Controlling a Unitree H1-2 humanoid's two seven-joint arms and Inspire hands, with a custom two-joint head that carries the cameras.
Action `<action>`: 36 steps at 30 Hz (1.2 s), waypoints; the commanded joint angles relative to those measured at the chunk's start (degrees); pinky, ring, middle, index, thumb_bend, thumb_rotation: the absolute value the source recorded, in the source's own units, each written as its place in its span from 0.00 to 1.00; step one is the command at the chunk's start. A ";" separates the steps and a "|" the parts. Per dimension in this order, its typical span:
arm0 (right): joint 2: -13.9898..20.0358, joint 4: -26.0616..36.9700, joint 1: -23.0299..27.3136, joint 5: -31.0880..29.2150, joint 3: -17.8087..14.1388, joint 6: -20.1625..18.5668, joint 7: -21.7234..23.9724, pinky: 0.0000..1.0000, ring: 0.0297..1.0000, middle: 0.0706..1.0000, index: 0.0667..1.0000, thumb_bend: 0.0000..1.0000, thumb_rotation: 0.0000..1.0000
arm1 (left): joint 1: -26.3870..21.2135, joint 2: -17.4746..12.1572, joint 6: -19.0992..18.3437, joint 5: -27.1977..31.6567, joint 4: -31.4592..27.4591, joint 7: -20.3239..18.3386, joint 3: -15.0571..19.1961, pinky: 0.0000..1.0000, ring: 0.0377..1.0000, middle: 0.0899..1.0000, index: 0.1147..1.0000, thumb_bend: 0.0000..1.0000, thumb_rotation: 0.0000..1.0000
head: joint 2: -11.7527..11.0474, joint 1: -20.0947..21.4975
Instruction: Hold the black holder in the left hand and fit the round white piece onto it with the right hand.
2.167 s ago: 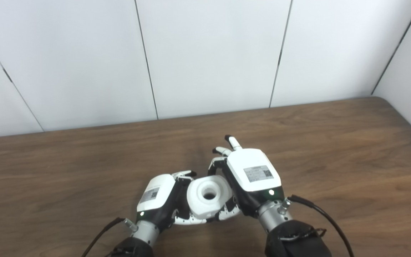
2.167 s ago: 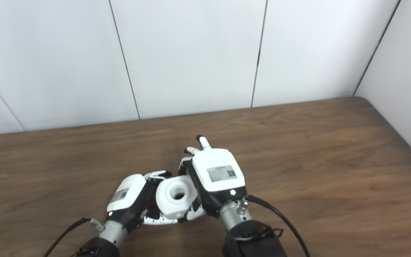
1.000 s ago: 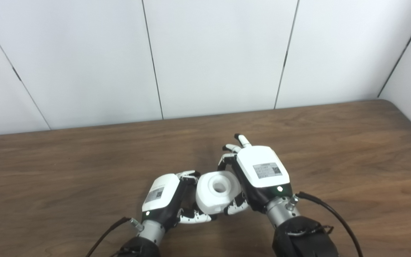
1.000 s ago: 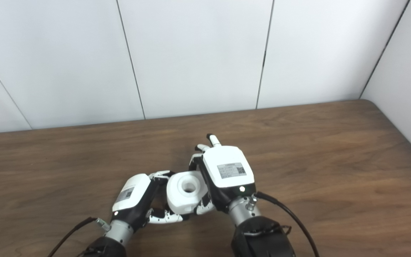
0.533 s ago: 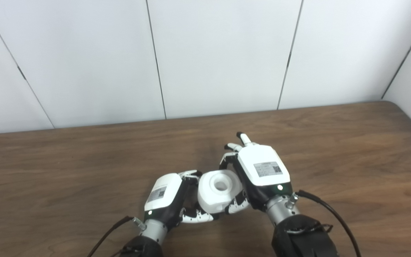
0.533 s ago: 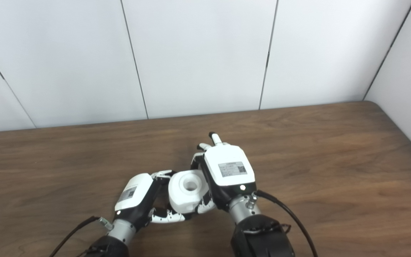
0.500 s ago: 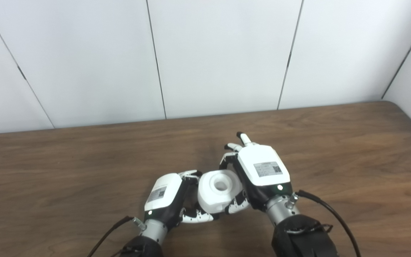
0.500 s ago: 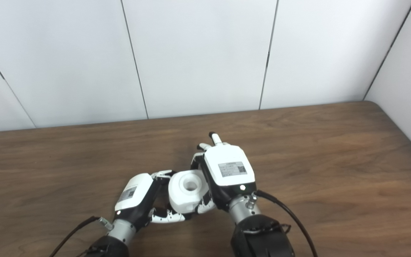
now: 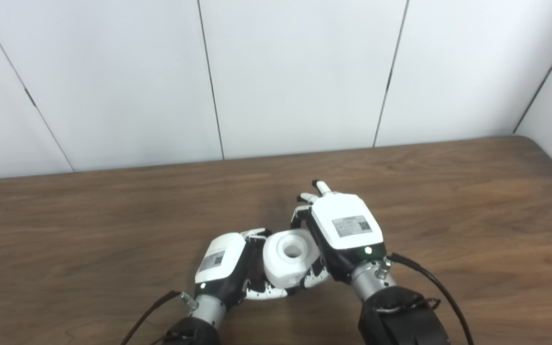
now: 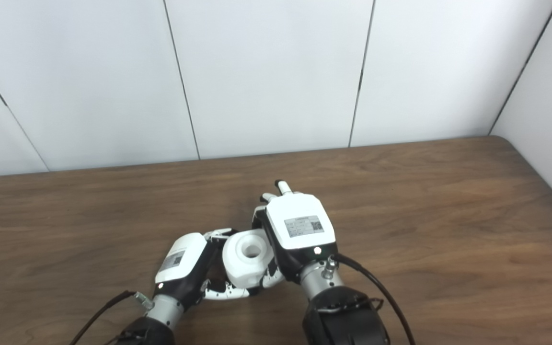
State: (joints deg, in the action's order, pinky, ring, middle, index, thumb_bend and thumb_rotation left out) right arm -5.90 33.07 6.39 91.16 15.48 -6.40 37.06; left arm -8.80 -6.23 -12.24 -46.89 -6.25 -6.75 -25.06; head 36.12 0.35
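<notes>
Round white piece (image 9: 289,256): between both hands, low over the table (image 9: 472,201), central hole facing up.
Right hand (image 9: 343,230): fingers clasped on the piece's right side.
Left hand (image 9: 225,261): curled against the left side; grip mostly hidden.
Black holder: hidden, not made out.

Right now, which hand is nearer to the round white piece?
Neither clearly: both touch the round white piece. The left hand cups its left side from below, and the right hand presses against its right side.
</notes>
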 commanded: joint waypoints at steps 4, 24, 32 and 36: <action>0.02 -1.06 -0.74 0.23 0.95 1.30 3.01 0.85 0.96 0.84 0.45 0.52 0.14 | 0.27 0.91 -0.61 0.30 1.09 -1.54 -1.05 0.80 0.85 0.83 0.41 0.52 0.04 | 0.04 0.12; 0.16 0.74 -0.42 -0.39 -0.35 1.06 8.22 0.77 1.00 0.98 0.85 1.00 0.53 | 0.10 0.71 0.43 0.33 1.89 -0.72 -1.04 0.79 0.85 0.82 0.41 0.52 0.04 | -0.38 0.49; -0.10 1.03 -0.37 -0.59 -0.78 0.90 8.94 0.77 1.00 0.98 0.86 1.00 0.53 | 0.10 0.77 0.06 0.37 1.79 -0.96 -1.04 0.79 0.85 0.82 0.41 0.52 0.04 | -0.40 0.55; 0.00 1.06 -0.25 -0.79 -0.86 1.00 9.04 0.76 1.00 0.98 0.85 1.00 0.52 | 0.08 0.77 0.28 0.31 2.02 -0.67 -1.05 0.79 0.85 0.82 0.41 0.52 0.04 | -0.40 0.55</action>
State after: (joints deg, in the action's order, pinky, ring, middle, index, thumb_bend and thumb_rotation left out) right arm -5.33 33.23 5.32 90.91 14.59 -6.26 44.84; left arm -8.84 -5.95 -11.90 -46.98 -5.83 -6.38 -25.31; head 35.68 0.88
